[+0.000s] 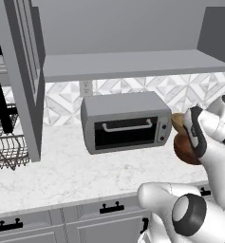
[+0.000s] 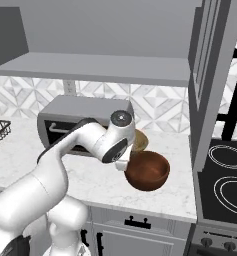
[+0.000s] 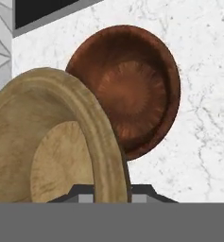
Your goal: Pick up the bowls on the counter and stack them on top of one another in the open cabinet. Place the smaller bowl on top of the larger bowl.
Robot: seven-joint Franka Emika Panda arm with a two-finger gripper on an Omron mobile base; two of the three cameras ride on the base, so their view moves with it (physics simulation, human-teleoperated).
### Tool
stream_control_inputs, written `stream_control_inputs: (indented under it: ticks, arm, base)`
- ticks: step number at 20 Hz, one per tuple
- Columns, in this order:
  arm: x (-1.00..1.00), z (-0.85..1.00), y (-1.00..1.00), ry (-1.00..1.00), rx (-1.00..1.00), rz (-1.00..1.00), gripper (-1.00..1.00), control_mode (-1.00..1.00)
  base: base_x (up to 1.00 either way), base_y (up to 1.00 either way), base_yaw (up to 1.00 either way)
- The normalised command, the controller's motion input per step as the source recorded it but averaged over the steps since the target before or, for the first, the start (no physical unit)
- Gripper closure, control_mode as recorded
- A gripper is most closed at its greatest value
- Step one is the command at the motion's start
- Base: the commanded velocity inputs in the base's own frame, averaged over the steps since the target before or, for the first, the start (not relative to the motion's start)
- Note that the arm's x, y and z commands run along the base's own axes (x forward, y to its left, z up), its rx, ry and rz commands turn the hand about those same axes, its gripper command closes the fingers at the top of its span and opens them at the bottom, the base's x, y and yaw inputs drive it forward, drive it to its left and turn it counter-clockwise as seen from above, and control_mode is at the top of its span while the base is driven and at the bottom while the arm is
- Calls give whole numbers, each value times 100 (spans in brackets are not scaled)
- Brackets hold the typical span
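Observation:
The smaller bowl (image 3: 52, 156), light tan, fills the lower left of the hand view, tilted on edge, and its thick rim runs between my fingertips. My gripper (image 3: 111, 193) is shut on that rim. Just beyond it the larger bowl (image 3: 127, 90), dark reddish-brown, sits on the counter (image 3: 203, 118). From the base, the larger bowl (image 2: 147, 171) rests right of my wrist, with the smaller bowl (image 2: 140, 141) partly hidden behind the hand. The open cabinet's shelf (image 1: 133, 64) runs above, bare.
A grey toaster oven (image 1: 126, 122) stands on the counter (image 1: 61, 175) just left of the bowls. A wire dish rack (image 1: 4, 142) is at the far left, behind the cabinet door (image 1: 23, 71). A black stove top (image 2: 225, 175) lies to the right.

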Motion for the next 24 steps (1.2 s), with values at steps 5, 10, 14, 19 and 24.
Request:
stream_control_inputs:
  ticks: [5, 10, 14, 19, 24]
  arm:
    - [11, -22, -84, 13, -4, -36, 100, -100]
    - [0, -41, -24, 0, 0, 0, 100, -100]
    - [0, -53, -7, 0, 0, 0, 100, -100]
    - [9, -43, 0, 0, 0, 0, 100, -100]
    - [9, -40, 0, 0, 0, 1, 100, -100]
  base:
    - [0, 0, 0]
    - [0, 0, 0]
    - [0, 0, 0]
    - [0, 0, 0]
    - [0, 0, 0]
